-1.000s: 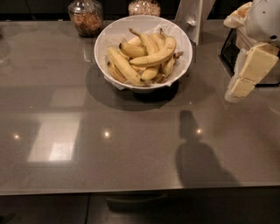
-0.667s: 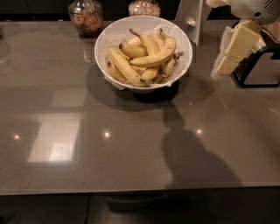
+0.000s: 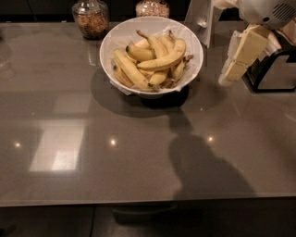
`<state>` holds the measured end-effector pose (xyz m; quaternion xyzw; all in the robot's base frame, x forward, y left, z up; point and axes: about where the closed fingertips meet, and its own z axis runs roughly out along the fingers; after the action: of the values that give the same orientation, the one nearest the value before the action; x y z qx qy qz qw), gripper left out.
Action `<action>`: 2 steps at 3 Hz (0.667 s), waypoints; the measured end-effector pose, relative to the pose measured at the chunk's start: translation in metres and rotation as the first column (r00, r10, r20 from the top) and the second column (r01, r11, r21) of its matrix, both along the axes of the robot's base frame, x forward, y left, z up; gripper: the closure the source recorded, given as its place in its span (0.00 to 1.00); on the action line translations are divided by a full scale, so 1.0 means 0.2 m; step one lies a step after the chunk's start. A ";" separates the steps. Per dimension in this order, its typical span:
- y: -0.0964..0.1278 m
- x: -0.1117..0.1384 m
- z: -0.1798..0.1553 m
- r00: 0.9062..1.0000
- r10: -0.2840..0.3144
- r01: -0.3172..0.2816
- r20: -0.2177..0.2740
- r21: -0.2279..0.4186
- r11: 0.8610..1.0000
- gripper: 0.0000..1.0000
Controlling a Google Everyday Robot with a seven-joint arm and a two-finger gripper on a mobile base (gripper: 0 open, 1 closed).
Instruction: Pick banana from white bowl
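The white bowl [image 3: 189, 39] stands at the back middle of the grey table, lined with crinkled white paper. It holds several yellow bananas [image 3: 155, 62] piled across one another, some with brown spots. My gripper [image 3: 230, 76] hangs from the white arm at the upper right. It is above the table, to the right of the bowl and apart from it, tips pointing down and left. It holds nothing that I can see.
Two glass jars stand behind the bowl: one with brown contents [image 3: 91, 17] at the left, one [image 3: 152, 8] at the back. A white upright stand [image 3: 202, 18] is just right of the bowl. A black frame [image 3: 270, 76] sits at the right edge.
My gripper has moved left and further back, closer to the bowl's right side. Its shadow on the table has shifted left too. The bowl and bananas have not moved.
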<state>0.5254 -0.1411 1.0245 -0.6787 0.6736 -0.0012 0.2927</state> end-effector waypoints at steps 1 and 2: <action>0.08 0.10 -0.09 0.998 0.062 -0.062 0.010 0.026 0.998 0.00; 0.19 0.20 -0.17 0.989 0.147 -0.147 0.002 0.058 0.987 0.00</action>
<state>0.5654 -0.1022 0.9908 -0.7177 0.6219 0.0405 0.3108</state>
